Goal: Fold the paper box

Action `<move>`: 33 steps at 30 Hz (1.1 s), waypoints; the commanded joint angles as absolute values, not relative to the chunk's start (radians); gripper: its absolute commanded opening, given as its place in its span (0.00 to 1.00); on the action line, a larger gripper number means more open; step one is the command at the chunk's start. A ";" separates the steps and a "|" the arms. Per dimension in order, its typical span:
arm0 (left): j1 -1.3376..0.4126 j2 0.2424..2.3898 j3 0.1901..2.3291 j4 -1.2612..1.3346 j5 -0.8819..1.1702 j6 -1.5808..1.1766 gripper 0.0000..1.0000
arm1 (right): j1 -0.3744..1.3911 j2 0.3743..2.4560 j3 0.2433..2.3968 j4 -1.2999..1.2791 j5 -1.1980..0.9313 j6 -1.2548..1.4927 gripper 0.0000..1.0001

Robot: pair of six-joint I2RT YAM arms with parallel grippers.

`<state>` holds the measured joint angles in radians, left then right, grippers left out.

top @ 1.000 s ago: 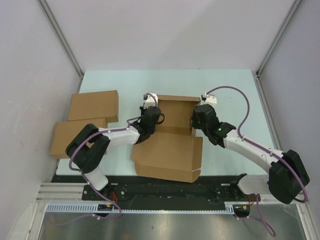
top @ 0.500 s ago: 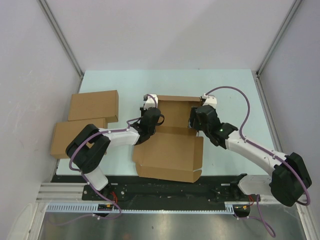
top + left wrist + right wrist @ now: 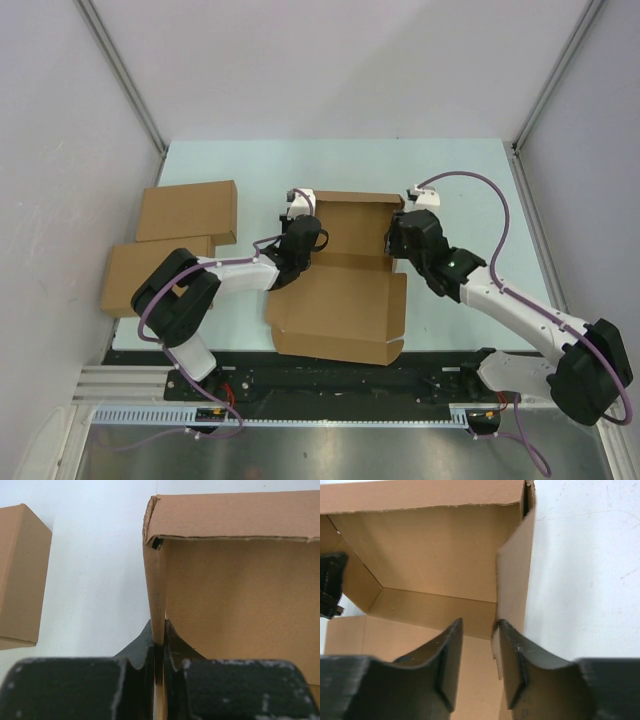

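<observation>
**Left wall pinched, right wall not yet gripped**

Paper box (image 3: 345, 300) sits mid-table, tray walls raised, lid lying flat toward the arms. Left gripper (image 3: 159, 650) pinches the left side wall (image 3: 155, 590) tight. Right gripper (image 3: 477, 660) is spread; the right side wall (image 3: 514, 580) is against one finger, unclamped. Best move: close squarely on that wall, hold both upright, don't crease. Tray holds nothing. Two finished boxes (image 3: 187, 212) lie to the left.

We log the paper box (image 3: 340, 300) as plain brown cardboard, no print, and the two closed boxes (image 3: 188, 212) are the same brown. Table (image 3: 450, 170) pale mint, walls (image 3: 60, 150) pale grey-lilac. Arms (image 3: 235, 270) white links with black joints, cables (image 3: 470, 174) purple. Left gripper (image 3: 158, 642) black with whitish speckling; right gripper (image 3: 479, 645) black, faint pale scuffs.
</observation>
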<state>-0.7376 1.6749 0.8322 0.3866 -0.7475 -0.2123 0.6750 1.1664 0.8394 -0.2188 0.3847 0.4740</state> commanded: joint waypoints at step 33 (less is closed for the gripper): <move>-0.741 1.655 0.807 0.385 -0.765 -0.215 0.00 | 0.623 0.999 0.819 -0.199 0.348 0.396 0.64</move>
<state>-0.7376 1.6722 0.8246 0.3962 -0.7471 -0.2131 0.6353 1.0702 0.8238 -0.1802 0.3248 0.4152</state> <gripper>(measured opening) 0.090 0.644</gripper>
